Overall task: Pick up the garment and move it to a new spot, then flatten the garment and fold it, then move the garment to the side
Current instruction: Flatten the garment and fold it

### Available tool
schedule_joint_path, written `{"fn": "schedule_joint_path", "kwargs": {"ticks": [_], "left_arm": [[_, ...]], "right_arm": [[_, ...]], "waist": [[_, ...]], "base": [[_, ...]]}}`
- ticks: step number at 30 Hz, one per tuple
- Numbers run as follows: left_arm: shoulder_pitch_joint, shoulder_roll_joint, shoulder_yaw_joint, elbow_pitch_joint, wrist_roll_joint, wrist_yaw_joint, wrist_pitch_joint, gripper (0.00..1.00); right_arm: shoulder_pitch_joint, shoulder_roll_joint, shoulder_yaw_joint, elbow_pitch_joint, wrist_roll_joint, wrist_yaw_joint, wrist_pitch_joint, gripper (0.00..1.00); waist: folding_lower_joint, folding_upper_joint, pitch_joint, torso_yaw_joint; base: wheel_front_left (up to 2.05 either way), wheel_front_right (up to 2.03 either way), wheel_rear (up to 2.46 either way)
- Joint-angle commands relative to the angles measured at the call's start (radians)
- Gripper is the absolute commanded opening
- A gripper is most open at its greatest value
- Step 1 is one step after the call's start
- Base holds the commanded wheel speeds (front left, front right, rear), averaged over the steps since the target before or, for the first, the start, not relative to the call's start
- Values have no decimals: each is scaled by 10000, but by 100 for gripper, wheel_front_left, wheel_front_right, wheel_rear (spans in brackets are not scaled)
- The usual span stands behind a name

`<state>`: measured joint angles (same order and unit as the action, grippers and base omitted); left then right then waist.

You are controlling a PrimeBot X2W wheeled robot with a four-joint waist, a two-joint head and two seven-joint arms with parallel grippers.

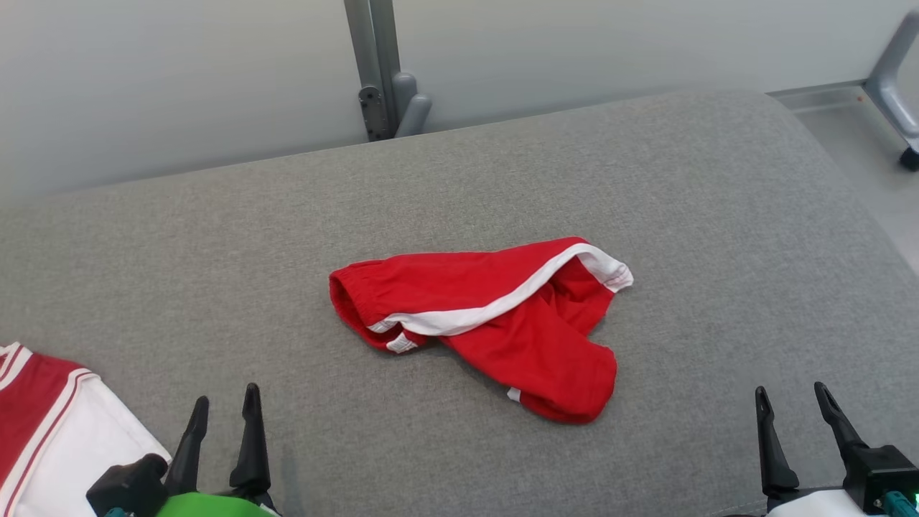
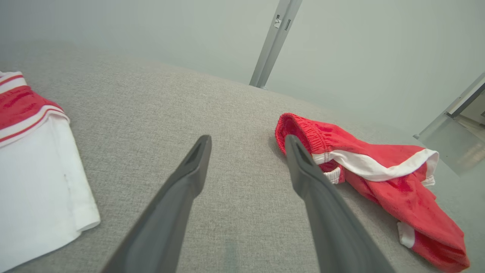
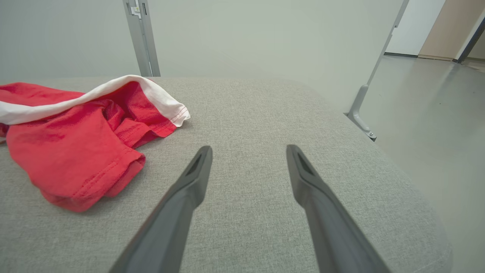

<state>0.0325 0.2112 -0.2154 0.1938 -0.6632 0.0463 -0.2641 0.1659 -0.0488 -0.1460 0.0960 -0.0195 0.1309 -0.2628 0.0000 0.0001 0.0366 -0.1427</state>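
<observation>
While the left claw point(image 1: 226, 395) and right claw point(image 1: 790, 389) gape empty, the red garment point(image 1: 488, 316) lies crumpled between and beyond them.

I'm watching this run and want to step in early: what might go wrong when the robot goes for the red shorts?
1. The red shorts lie crumpled, legs overlapping; a pinch may lift them bunched.
2. The white and red garment lies close beside the open left gripper, which might snag it.
</observation>
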Motion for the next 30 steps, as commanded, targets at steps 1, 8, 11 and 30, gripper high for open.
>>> {"fn": "schedule_joint_path", "kwargs": {"ticks": [1,8,11,30], "left_arm": [[351,-117,423,-170,552,-163,-1,100],[1232,-713,1534,-382,2776,-1007,-1,100],[1432,-823,1840,-499,3326,-1176,-3,100],[1733,-1292,2424,-673,4741,-1778,-4,100]], "right_arm": [[126,-23,-79,-30,47,-3,-30,100],[35,-27,-466,116,83,-3,-30,100],[61,-27,-560,126,118,-3,-30,100],[-2,-32,-580,368,425,-3,-30,100]], "waist": [[0,-1,-268,430],[0,-1,-550,912],[0,-1,-603,1007],[0,-1,-598,1356]], "base": [[0,0,0],[0,0,0],[0,0,0],[0,0,0]]}}
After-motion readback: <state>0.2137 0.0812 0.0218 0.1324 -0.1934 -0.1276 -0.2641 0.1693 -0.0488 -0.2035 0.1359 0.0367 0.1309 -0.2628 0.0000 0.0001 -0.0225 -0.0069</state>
